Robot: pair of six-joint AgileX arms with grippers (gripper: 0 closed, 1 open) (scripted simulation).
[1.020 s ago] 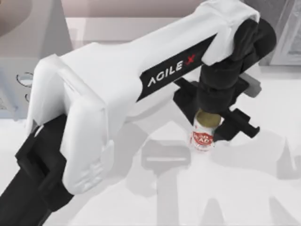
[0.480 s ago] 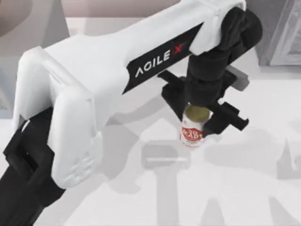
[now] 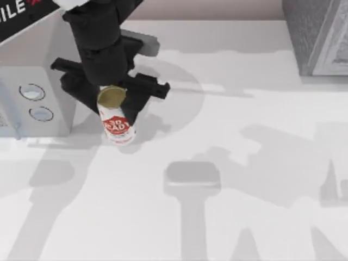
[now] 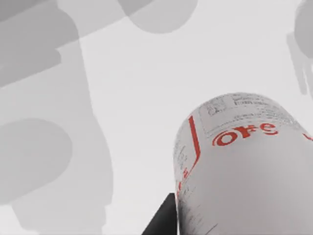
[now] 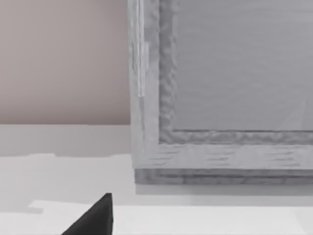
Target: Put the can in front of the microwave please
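Note:
The can [image 3: 116, 126], white with red lettering and a dull-gold top, stands upright just right of the microwave [image 3: 32, 60], the light-grey box at the table's far left with two round dials on its front. My left gripper [image 3: 111, 100] comes down from above and is shut on the can's upper part, one black finger on each side. I cannot tell whether the can's base touches the table. In the left wrist view the can [image 4: 244, 166] looms close, with a black finger [image 4: 161, 223] beside it. A black fingertip [image 5: 95, 218] of my right gripper shows low in the right wrist view.
A darker speckled-grey box [image 3: 318, 35] with a pale framed panel stands at the back right corner; the right wrist camera faces it [image 5: 220, 88]. White tabletop [image 3: 228, 179] stretches between the two boxes, crossed by arm shadows.
My left arm has carried the can from mid-table leftward and back, to a spot beside the microwave's dials. The grip on the can has held.

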